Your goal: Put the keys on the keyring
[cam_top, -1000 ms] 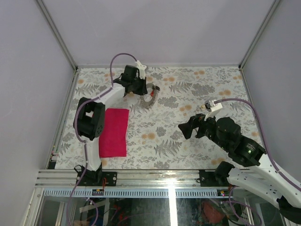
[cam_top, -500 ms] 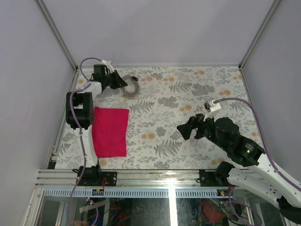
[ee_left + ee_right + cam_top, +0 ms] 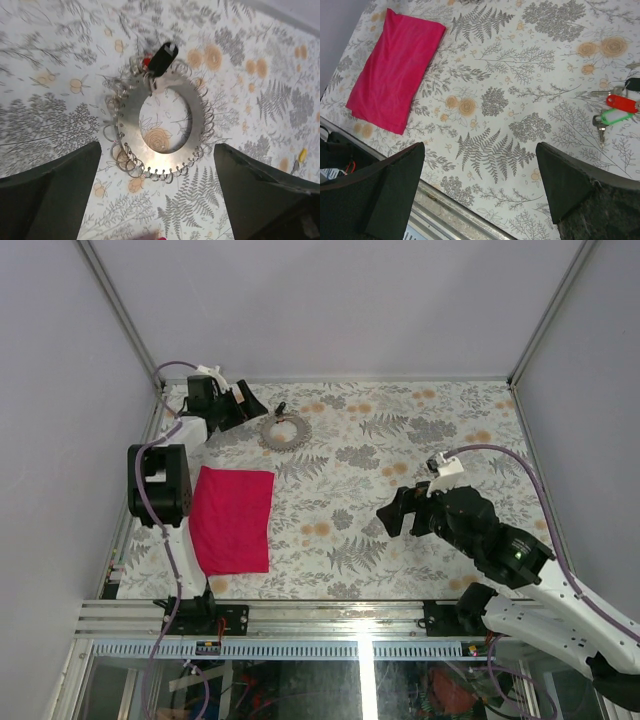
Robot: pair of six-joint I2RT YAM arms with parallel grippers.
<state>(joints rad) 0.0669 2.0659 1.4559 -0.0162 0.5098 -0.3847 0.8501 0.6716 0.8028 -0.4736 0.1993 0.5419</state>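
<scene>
I am holding my left gripper [image 3: 238, 403] wide open over the far left corner of the table [image 3: 420, 420], gripping nothing. The keyring [image 3: 285, 430] is lying flat just to its right, free of both fingers. I judge I have just let go and am moving quickly away from the ring. My right gripper [image 3: 398, 512] is also standing open and empty over the near right part of the table, well apart from the ring. I judge it is waiting there because the loose keys [image 3: 619, 110] are lying beneath it, ready for picking.

The view from above is giving me the layout: ring far left, pink cloth [image 3: 232, 518] near left, right arm on the right. But that arm is hiding the loose keys there, and the ring is showing only as a small grey circle. My left wrist view is filling that in: the ring is a flat metal band with small wire loops all round its rim. A black key [image 3: 164, 56], with a bit of red beside it, is sitting at its far edge and seems hooked on. My right wrist view alone is showing the loose keys, with red, green and black tags, lying close together at the edge of that view, well apart from the cloth
</scene>
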